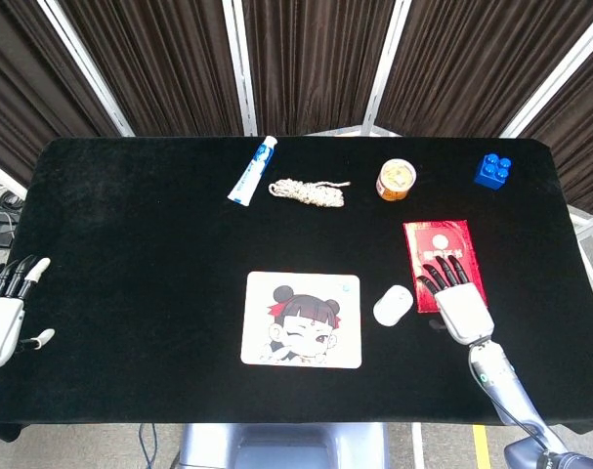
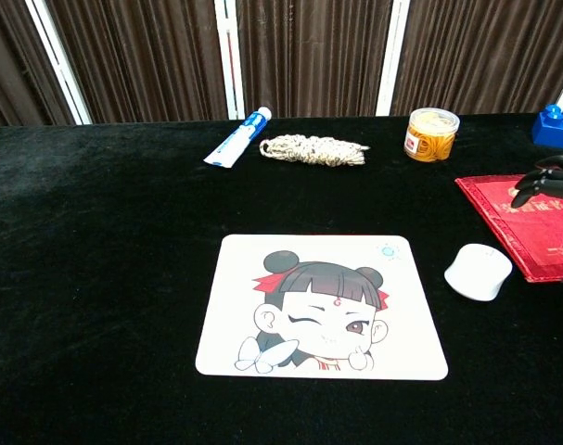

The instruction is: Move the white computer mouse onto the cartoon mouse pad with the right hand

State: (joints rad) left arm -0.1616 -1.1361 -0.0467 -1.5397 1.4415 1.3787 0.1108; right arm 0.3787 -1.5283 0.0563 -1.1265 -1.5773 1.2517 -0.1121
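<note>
From above, the white computer mouse [image 1: 393,305] sits on the black table [image 1: 130,225], just off the right edge of the cartoon mouse pad [image 1: 302,319] and not on it. The right hand [image 1: 457,303] hovers just right of the mouse, its dark fingers [image 1: 443,273] spread and stretched out over the red booklet [image 1: 440,250], holding nothing and not touching the mouse. The left hand [image 1: 3,318] hangs at the far left edge of the table, fingers apart and empty. Along the far side lie a toothpaste tube [image 1: 253,171], a coil of pale rope [image 1: 309,191] just right of it, a small round orange tub [image 1: 396,180] with a pale lid, and a blue building block [image 1: 493,170] toward the right corner. From the chest camera, the mouse pad [image 2: 323,307] fills the near middle with its winking girl picture, and the mouse [image 2: 478,272] rests to its right, close to the booklet [image 2: 527,222] but I cannot tell whether they touch. Only the fingertips of the right hand [image 2: 547,182] show at the right edge, curved above the booklet's far part, with nothing between them. The tube [image 2: 236,136], rope [image 2: 314,149], tub [image 2: 430,134] and block [image 2: 556,125] line the far edge; the left hand is out of this view.
</note>
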